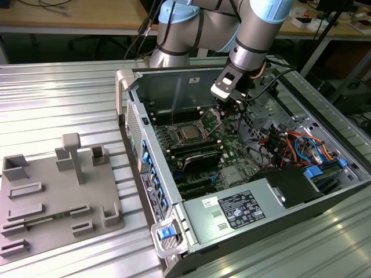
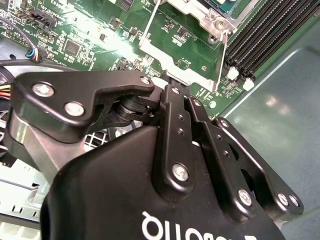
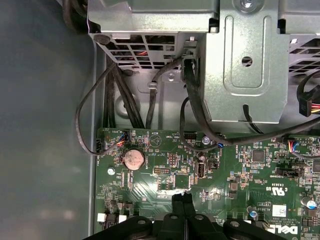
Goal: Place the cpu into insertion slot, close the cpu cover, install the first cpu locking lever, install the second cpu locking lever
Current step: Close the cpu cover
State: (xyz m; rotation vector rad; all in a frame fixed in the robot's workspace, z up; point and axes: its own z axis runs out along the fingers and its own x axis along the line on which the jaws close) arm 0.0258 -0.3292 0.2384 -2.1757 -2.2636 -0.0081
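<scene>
The black, link-fingered gripper (image 2: 171, 86) has its jaws together, tips touching the free edge of the thin silvery hinged cpu cover (image 1: 212, 119), which stands tilted up. Just beyond, the square grey-topped cpu (image 1: 188, 133) sits in its socket. Closing well probably means following the hinge's arc without slipping off.

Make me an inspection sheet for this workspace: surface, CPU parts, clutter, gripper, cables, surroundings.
Surface: ribbed metal table carrying the open computer case.
Job's things: cpu seated in the socket; cpu cover swung open, not over the cpu.
Clutter: grey fixture tray beside the case.
Grippers: gripper with jaws together, tip at the cover's free edge.
Cables: black cables along the case wall; orange and blue cables.
Surroundings: wooden benches behind the table.
</scene>
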